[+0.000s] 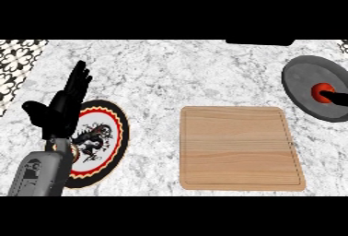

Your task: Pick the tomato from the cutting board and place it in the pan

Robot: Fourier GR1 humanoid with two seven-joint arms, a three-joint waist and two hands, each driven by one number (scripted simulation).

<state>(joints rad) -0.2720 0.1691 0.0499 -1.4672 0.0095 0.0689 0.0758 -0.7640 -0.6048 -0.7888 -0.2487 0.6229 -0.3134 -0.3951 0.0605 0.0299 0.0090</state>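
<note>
The red tomato (pixel 319 91) lies inside the grey pan (pixel 304 73) at the right edge of the counter. Only a small black part of my right hand (pixel 337 97) shows, coming in from the right edge and lying against the tomato. The rest of that hand is out of view. The wooden cutting board (pixel 238 147) sits in the middle with nothing on it. At the far left my left hand (pixel 62 103) rests open, fingers up, above a decorated plate.
A round plate (pixel 108 120) with a red, black and white pattern lies at the left, partly under my left forearm. A dark object (pixel 259 42) shows at the counter's back edge. Patterned tiles (pixel 17 60) border the counter at the upper left.
</note>
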